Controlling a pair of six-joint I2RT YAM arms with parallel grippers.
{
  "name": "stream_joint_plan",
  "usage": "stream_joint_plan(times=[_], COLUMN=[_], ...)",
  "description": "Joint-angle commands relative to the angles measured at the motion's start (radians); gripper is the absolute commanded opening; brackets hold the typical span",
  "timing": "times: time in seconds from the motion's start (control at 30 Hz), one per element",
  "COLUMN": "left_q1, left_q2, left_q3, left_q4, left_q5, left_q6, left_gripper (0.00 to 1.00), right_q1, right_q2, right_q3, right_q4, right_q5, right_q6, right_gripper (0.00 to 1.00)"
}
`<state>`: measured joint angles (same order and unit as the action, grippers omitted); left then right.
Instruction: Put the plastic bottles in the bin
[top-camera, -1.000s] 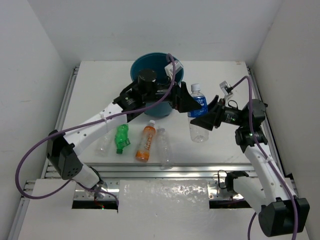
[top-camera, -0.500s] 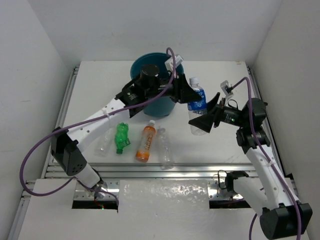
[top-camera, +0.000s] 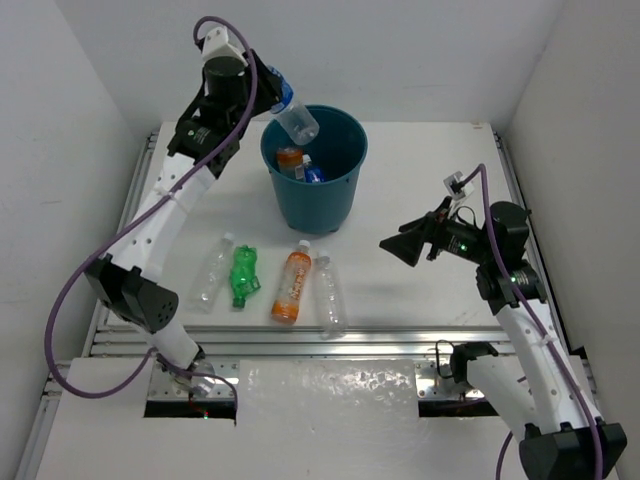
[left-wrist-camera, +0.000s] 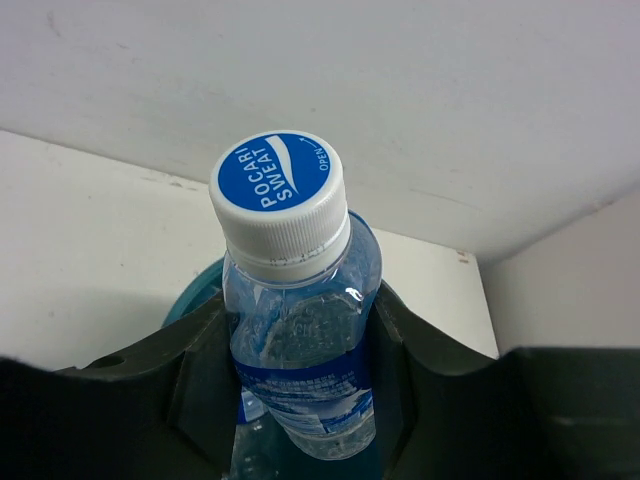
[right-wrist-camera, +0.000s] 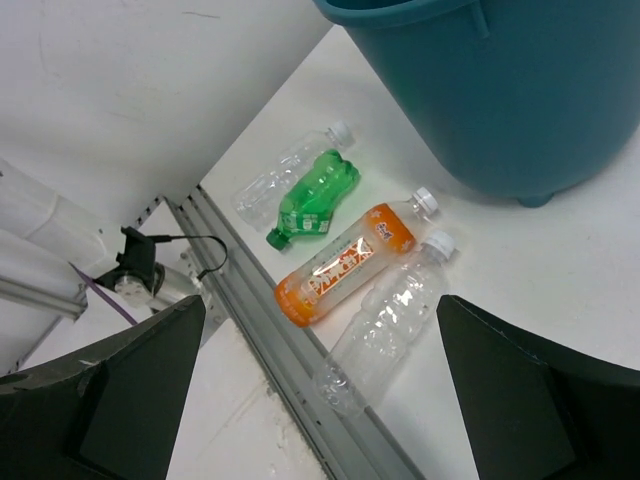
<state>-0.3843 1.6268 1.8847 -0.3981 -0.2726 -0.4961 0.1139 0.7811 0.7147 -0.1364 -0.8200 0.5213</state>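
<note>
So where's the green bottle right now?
In the top view, the green bottle lies on the table, left of centre, between a clear bottle on its left and an orange bottle on its right.

light bright, even | shadows soft (faint under bin (right-wrist-camera: 520, 110)) | glare on near sheet (top-camera: 330, 385)

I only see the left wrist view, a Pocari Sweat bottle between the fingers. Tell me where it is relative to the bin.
Observer: Top view: the left gripper holds the Pocari bottle tilted, up over the far-left rim of the bin.
Operator: Report what's inside the bin.
Observer: An orange bottle and a blue-labelled bottle lie in it.
Operator: Count the bottles outside it.
Observer: Four lie in a row on the table: a clear bottle, a green bottle, a second orange bottle, a second clear bottle.
</note>
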Motion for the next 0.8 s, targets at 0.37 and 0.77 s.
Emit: stream_joint_plan(times=[0.37, 0.77], left_q1=[-0.011, -0.096], left_q2=[0.059, -0.226], left_q3=[-0.010, -0.106], left_q4=[0.002, -0.067], left_q5=[0.062, -0.046], left_q6=[0.004, 0.074], left_gripper=[0.84, 0.96], right_q1=[0.414, 0.902], right_q2=[0.254, 0.757], right_q3=[0.045, 0.314], right_q4=[-0.126, -0.351], right_q5=[0.558, 1.094], right_q6=[0.034, 0.172], right_gripper=[0.99, 0.99])
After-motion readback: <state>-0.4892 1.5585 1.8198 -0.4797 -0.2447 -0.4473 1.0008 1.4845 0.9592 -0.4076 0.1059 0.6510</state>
